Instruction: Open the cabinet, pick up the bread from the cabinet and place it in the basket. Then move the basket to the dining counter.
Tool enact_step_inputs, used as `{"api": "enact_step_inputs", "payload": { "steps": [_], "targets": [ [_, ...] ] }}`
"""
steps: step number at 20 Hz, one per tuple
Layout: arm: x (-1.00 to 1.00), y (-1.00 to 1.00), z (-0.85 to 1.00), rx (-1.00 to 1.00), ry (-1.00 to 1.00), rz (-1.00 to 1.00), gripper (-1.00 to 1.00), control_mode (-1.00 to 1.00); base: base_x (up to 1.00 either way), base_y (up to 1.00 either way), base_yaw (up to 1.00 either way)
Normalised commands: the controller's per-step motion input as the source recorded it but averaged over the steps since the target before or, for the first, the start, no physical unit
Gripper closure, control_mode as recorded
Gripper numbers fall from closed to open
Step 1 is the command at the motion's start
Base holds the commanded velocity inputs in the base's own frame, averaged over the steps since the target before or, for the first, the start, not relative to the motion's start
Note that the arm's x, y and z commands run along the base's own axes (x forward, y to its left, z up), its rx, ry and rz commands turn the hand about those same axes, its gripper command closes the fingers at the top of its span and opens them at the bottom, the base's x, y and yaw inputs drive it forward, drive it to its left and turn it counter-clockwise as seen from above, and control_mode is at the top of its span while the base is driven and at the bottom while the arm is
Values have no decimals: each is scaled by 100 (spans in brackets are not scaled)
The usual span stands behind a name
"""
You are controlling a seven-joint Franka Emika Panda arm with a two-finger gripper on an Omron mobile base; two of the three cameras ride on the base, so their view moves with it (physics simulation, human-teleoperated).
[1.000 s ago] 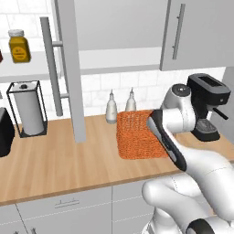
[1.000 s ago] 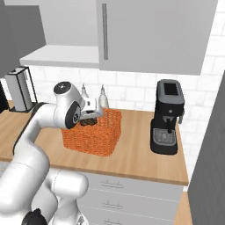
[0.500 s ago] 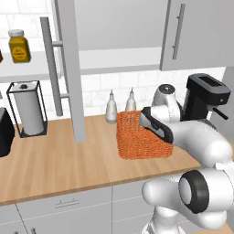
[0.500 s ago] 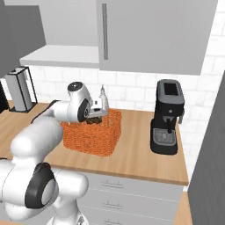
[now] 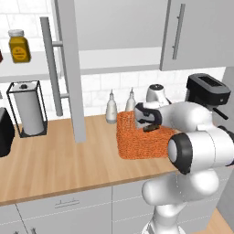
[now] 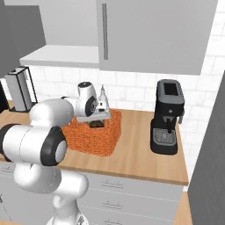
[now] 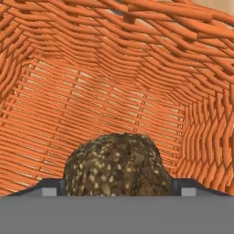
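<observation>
Hand view, nearest the camera: the bread (image 7: 119, 165), a dark brown seeded loaf, sits between the gripper's finger tips, which press on its two sides; the gripper is pinching the bread. Beyond it, the woven orange floor and walls of the basket (image 7: 114, 87) surround the loaf; whether the bread touches the basket floor cannot be told.

Left base view: the gripper (image 5: 147, 122) reaches down into the open top of the basket (image 5: 137, 144), which stands on the wood table (image 5: 55, 164). Just behind the basket, two small white bottles (image 5: 111, 107) stand against the white tiles. To the right, a black coffee machine (image 5: 206, 90). Further left on the table, a paper towel holder (image 5: 27, 108).

Above: the cabinet (image 5: 68, 68) door stands swung open, seen edge-on, its long silver bar handle (image 5: 51, 64) facing left. On the shelf left of the door, outside the cabinet, a yellow jar (image 5: 19, 45). The narrower grey door (image 5: 194, 32) to the right is closed.

Right base view: gripper (image 6: 96, 121) over the basket (image 6: 99, 140), coffee machine (image 6: 167, 116) well apart to its right.
</observation>
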Motion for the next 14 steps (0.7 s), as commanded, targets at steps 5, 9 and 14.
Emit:
{"api": "enact_step_inputs", "payload": {
  "steps": [5,9,14],
  "targets": [
    [19,0,-56,0,8,0,100,-100,0,0,0],
    [11,0,-39,0,5,0,100,-100,0,0,0],
    [0,0,-10,0,0,0,-100,-100,0,0,0]
  ]
}}
